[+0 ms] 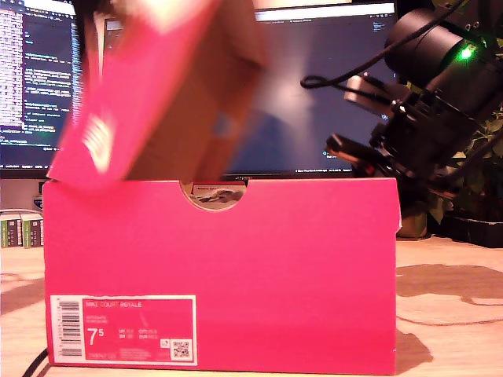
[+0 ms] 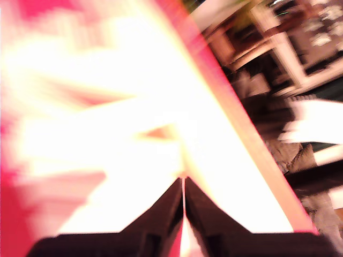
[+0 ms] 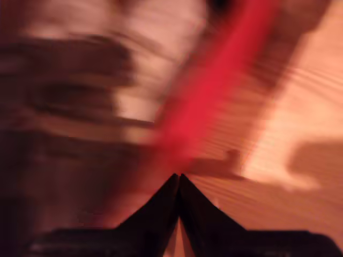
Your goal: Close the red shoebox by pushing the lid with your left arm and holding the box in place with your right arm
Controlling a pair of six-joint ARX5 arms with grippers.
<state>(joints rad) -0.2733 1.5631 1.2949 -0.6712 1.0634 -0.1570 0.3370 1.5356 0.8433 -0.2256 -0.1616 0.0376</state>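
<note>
the red shoebox (image 1: 224, 271) stood on the wooden table (image 1: 456, 314), filling most of the exterior view, its long side turned to the camera with a white size label (image 1: 123, 329) low toward that view's left and a half-round notch cut in its top edge. its lid (image 1: 157, 86) was raised, tilted up above the box toward the exterior view's left, blurred, with the pink outside and the brown cardboard inside both showing. behind the box two dark monitors (image 1: 322, 94) glowed with lines of text. an arm (image 1: 428, 102), black, with a green light on it and a cable looping off it, hung at the exterior view's right, above and behind the box's end; i could not tell from the wrist views which arm it was. in the first wrist view my first gripper (image 2: 184, 184) showed its two dark fingers pressed together at the tips, nothing between them, with a smeared bright surface and a pink edge just ahead of them. in the second wrist view my second gripper (image 3: 178, 179) also had its jaws pressed together at the tips, empty, with a blurred red streak ahead and wood grain to one side.
</note>
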